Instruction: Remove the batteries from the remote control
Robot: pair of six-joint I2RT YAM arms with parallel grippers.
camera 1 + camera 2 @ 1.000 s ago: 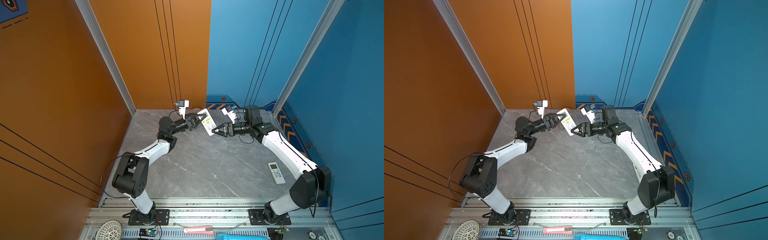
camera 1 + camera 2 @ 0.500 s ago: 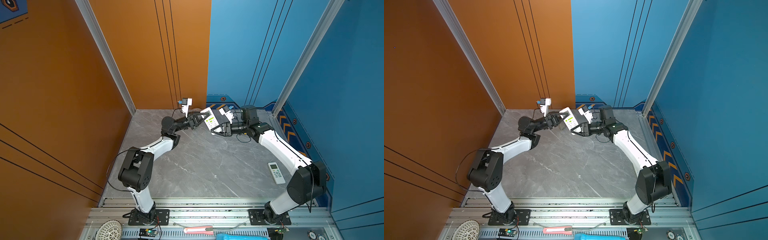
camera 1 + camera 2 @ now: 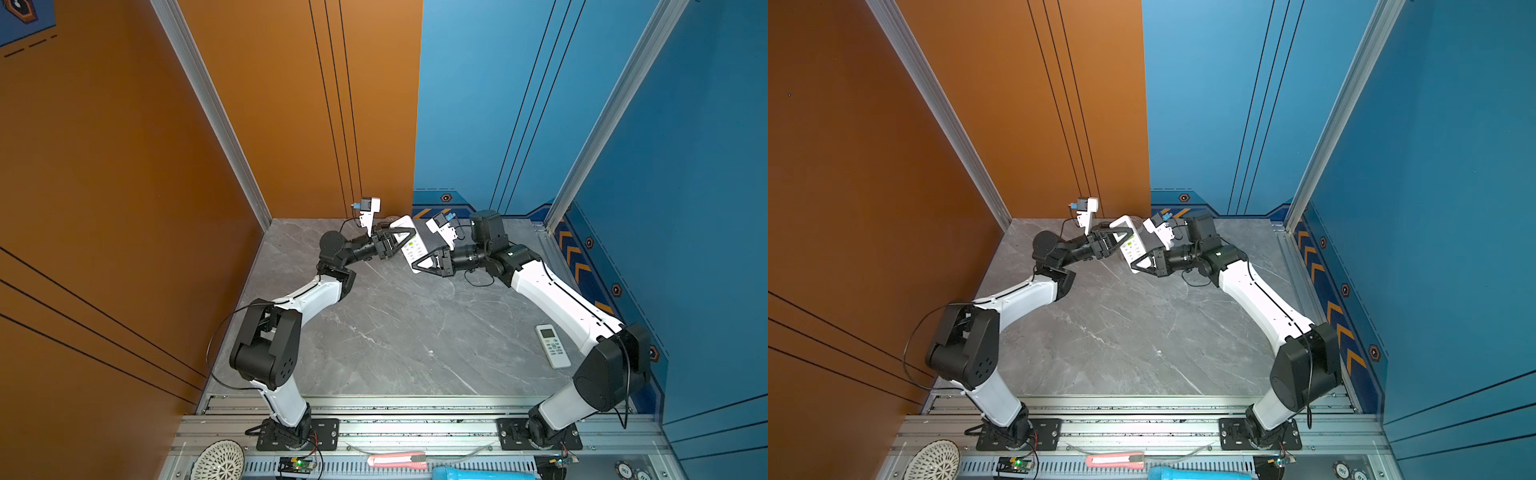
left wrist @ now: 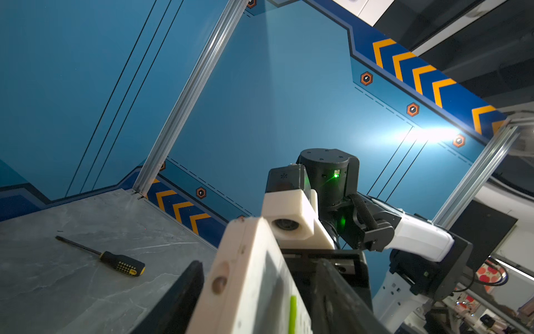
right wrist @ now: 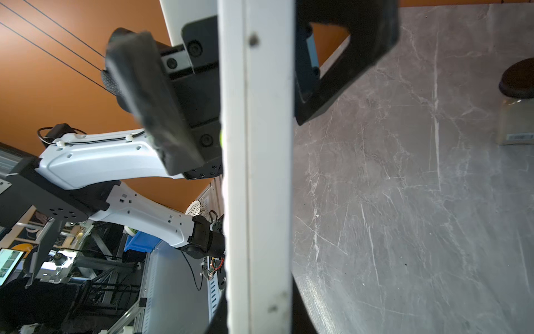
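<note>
I'd call this a regrip. The remote [image 3: 409, 245] hangs above the back of the counter [image 3: 395, 332], buttons up. The right hand [image 3: 419, 265] is clamped on its lower end. The left hand [image 3: 399, 241] straddles its upper end, jaws spread, not gripping. No batteries in sight; presumably they're inside the remote. Next, its back must be turned up to reach them.

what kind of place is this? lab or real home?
Probably a lab robot cell, not a home: left arm and right arm bolted to an aluminium rail, printed blue panel wall, marble-look tabletop.
</note>
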